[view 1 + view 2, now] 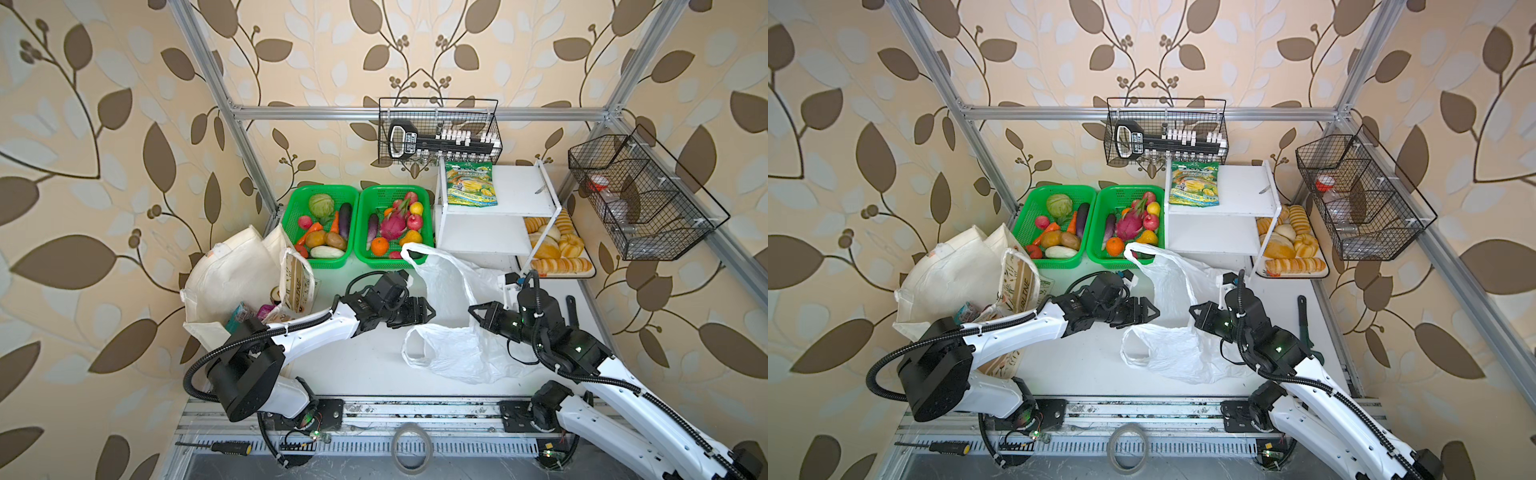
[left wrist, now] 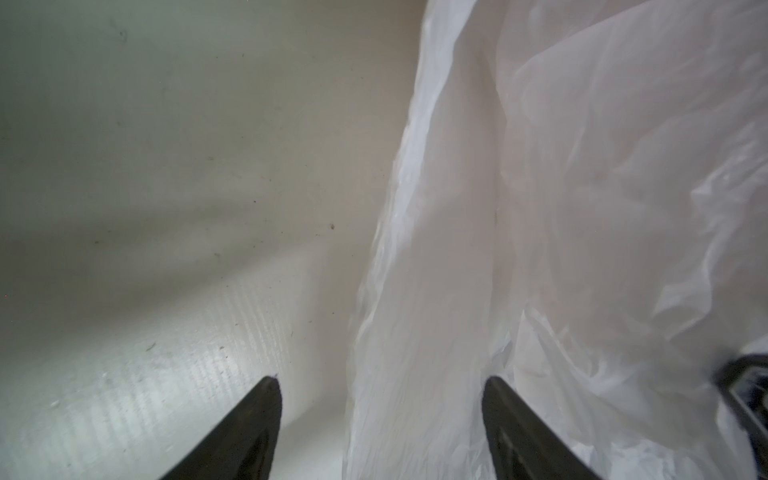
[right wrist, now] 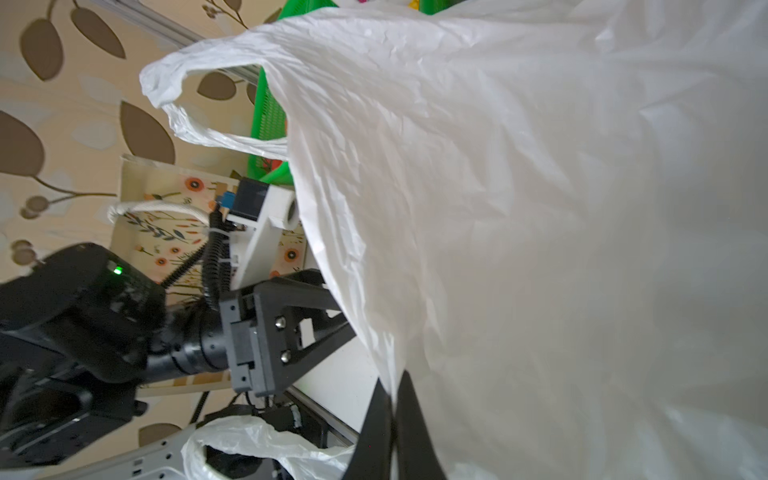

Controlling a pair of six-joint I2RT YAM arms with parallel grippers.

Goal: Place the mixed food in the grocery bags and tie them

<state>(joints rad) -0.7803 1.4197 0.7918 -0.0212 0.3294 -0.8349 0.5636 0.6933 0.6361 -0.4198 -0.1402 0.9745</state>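
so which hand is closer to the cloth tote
Left. The left hand is right of the cloth tote; the right hand is farther right still, pinching the plastic bag.

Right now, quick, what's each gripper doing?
Left gripper: open, gripping nothing.
Right gripper: shut on the white plastic bag.

You can read brown letters ending in "LINE" on the cream tote (image 1: 963,270), and "SPRING" at the top of the green-yellow snack pouch (image 1: 1195,185). The label on the black tool (image 1: 1136,143) is too blurred.
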